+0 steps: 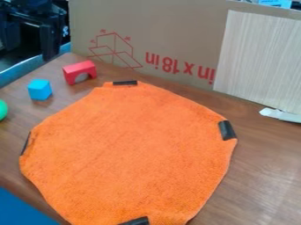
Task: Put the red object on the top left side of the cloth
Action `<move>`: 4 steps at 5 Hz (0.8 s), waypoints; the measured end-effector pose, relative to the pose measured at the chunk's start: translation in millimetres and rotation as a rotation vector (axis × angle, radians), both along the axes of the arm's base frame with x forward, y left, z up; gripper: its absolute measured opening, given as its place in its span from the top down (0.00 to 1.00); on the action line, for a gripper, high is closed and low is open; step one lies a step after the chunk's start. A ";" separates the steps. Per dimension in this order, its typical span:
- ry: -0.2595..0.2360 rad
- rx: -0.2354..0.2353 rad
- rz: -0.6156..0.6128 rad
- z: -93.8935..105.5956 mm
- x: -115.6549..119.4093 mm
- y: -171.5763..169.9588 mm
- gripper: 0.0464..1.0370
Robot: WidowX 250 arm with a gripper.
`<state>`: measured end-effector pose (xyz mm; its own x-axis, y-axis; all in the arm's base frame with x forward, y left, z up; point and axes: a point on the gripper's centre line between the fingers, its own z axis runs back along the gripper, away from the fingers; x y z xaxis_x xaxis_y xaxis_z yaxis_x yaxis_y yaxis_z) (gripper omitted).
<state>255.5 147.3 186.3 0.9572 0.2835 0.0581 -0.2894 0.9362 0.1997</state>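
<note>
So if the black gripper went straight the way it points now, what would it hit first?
The gripper seems to point down, so probably the blue strip below it; depth is unclear, so possibly the tabletop.

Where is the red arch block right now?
The red arch block sits at the upper left of the camera view, on the wooden table just beyond the orange cloth, with the blue cube its nearest block.
</note>
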 end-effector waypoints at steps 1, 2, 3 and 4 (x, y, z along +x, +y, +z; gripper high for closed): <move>0.026 -0.013 0.000 -8.5 0.9 0.2 0.04; 0.050 -0.027 -0.016 -18.8 6.1 1.9 0.04; 0.043 -0.035 -0.029 -22.1 14.9 5.5 0.04; 0.008 -0.042 -0.062 -23.4 20.4 7.9 0.04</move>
<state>275.9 155.2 162.9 0.9735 0.2253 0.0400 -0.2288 0.9599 0.1619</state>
